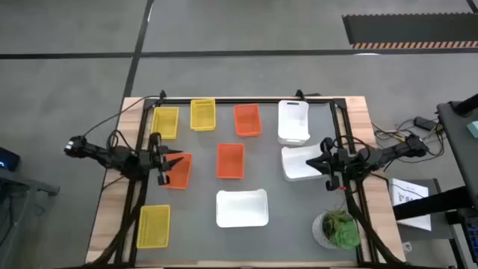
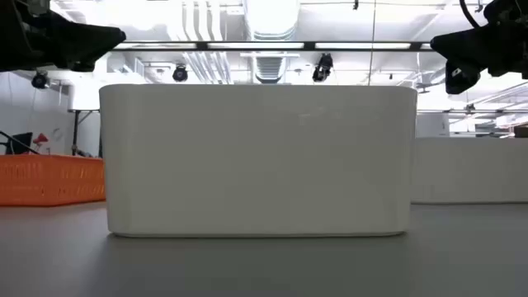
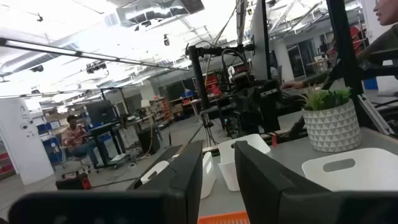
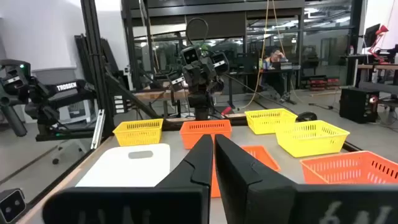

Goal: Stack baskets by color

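Note:
Nine baskets lie bottom-down on the grey table. The yellow ones are at the far left (image 1: 165, 122), beside it (image 1: 202, 114) and at the near left (image 1: 153, 226). The orange ones are at the far middle (image 1: 247, 119), the centre (image 1: 230, 161) and the left (image 1: 177, 170). The white ones are at the far right (image 1: 293, 121), the right (image 1: 300, 163) and the near middle (image 1: 241, 208). My left gripper (image 1: 173, 166) hovers over the left orange basket, level and open (image 3: 217, 162), with nothing between its fingers. My right gripper (image 1: 323, 163) is shut (image 4: 211, 146) at the right white basket's right edge.
A potted green plant (image 1: 340, 229) stands at the near right corner. A black frame (image 1: 246, 100) runs along the table's far edge and sides. The near white basket (image 2: 256, 161) fills the low view, with both grippers high above the table top.

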